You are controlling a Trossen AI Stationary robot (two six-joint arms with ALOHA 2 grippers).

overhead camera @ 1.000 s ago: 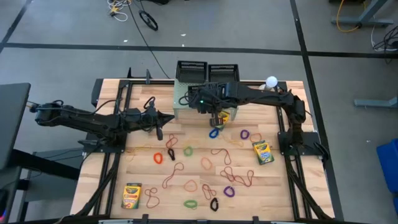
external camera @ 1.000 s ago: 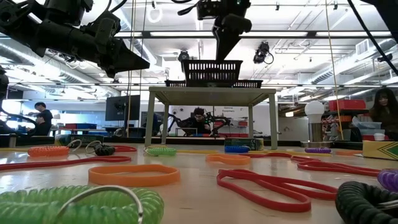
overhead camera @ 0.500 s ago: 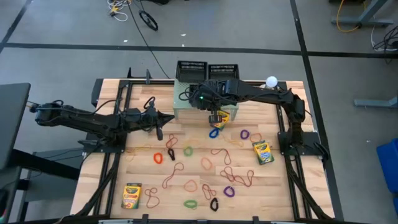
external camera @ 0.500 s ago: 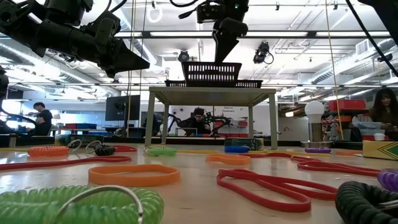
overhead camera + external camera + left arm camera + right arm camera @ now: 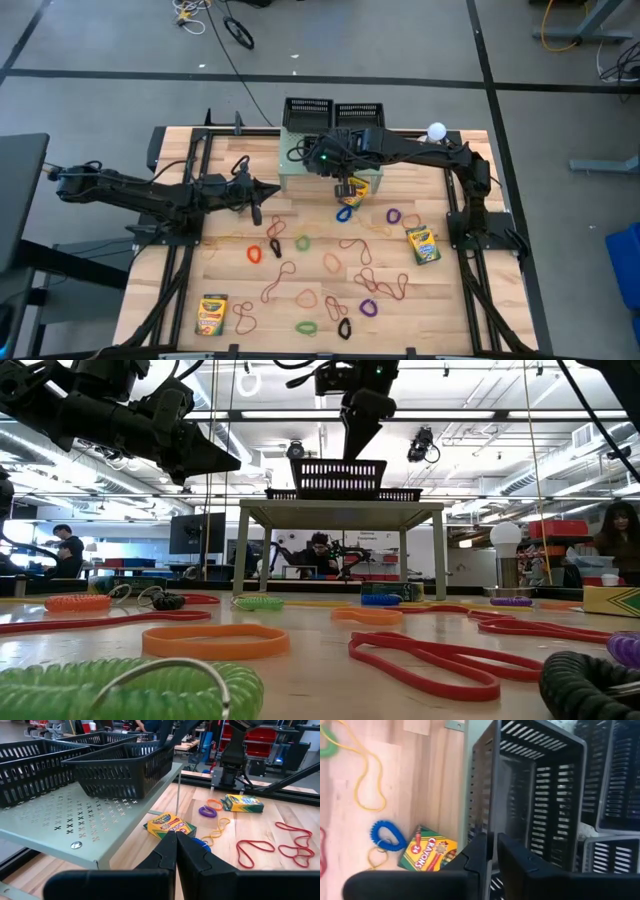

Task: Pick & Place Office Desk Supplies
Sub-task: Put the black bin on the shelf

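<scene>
My right gripper (image 5: 492, 847) hangs over the pale green riser (image 5: 291, 176), pointing steeply down. Its fingers are slightly apart on either side of the upright wall (image 5: 491, 795) of a black mesh tray (image 5: 340, 477) that stands on the riser. A crayon box (image 5: 430, 850) and a blue coil band (image 5: 385, 836) lie on the table below it. Two more crayon boxes (image 5: 423, 243) (image 5: 211, 313) and many rubber bands (image 5: 330, 270) lie on the wood. My left gripper (image 5: 176, 837) is shut and empty, held level above the table left of the riser. My right gripper comes at the tray from above and straddles the rim of its near wall (image 5: 490, 822), one finger inside the tray and one outside. Whether the fingers touch the wall, I cannot tell. The tray rests on the riser.
A second black mesh tray (image 5: 30, 765) stands beside the first on the riser. A white ball lamp (image 5: 436, 130) stands at the far right. The metal frame rails (image 5: 470, 290) run along both table sides. Thick coil bands (image 5: 215, 642) lie near the front edge.
</scene>
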